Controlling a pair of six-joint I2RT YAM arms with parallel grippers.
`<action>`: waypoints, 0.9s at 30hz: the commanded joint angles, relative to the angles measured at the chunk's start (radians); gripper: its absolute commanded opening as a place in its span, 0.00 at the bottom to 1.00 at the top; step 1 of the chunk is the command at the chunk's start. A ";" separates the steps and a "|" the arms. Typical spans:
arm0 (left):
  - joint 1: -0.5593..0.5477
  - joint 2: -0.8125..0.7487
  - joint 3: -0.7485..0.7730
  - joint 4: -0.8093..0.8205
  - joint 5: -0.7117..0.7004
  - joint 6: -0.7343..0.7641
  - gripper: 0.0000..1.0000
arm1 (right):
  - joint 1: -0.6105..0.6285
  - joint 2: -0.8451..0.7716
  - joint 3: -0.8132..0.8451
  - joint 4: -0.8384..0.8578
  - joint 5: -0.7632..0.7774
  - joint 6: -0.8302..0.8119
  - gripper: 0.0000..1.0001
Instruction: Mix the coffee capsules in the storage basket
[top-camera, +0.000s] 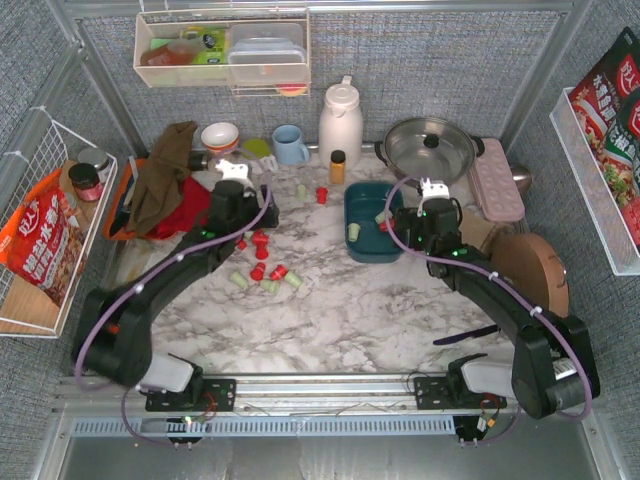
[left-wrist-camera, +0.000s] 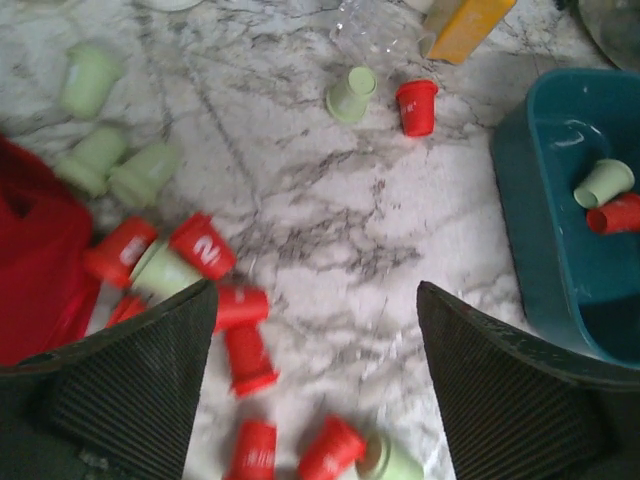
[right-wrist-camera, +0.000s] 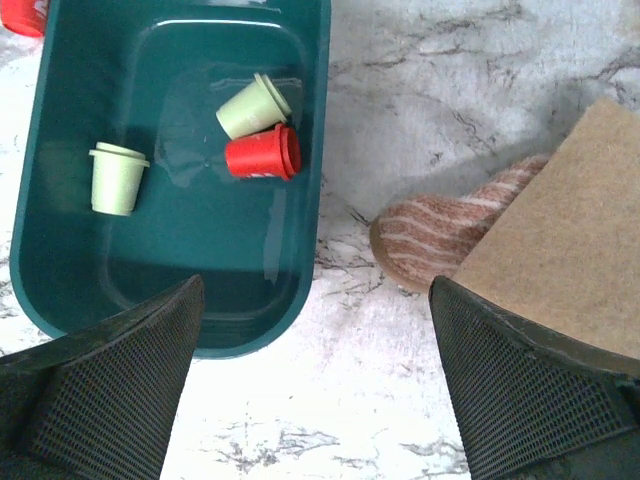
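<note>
Nearest you, your left gripper (left-wrist-camera: 315, 340) hangs over the marble table (left-wrist-camera: 330, 190) with its jaws spread wide and nothing between them. Just below and left of its fingers (left-wrist-camera: 130, 380) lies a loose scatter of coffee capsules (left-wrist-camera: 205, 245), red and pale green, most tipped on their sides and some touching. A red cloth (left-wrist-camera: 35, 270) sits at the left edge of that scatter. Your right gripper (right-wrist-camera: 315, 300) also has its jaws fully apart and grips nothing. It hovers over the near right corner of the basket (right-wrist-camera: 320, 150), which stands right of the table's centre, well apart from the scatter. Inside the basket you can see three capsules: one green one on its side near the left wall, and another green one lying against a red one close to the right wall. Right of the basket lie a tan board (right-wrist-camera: 560, 230) and, partly under it, a striped pinkish object (right-wrist-camera: 450, 235). Farther back, one green and one red capsule sit alone near the black-capped bottle (top-camera: 338, 165). Behind those stand a white jug (top-camera: 340, 120), a blue mug (top-camera: 290, 145) and a lidded pan (top-camera: 430, 148).
</note>
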 joint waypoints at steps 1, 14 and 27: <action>0.001 0.229 0.138 0.133 0.034 0.050 0.85 | -0.005 0.000 0.008 0.080 0.008 -0.026 0.99; 0.005 0.763 0.571 0.192 0.290 0.524 0.72 | -0.005 0.043 0.077 -0.014 -0.115 -0.043 0.99; 0.020 1.021 0.914 -0.054 0.324 0.545 0.62 | -0.005 0.045 0.089 -0.035 -0.138 -0.050 0.99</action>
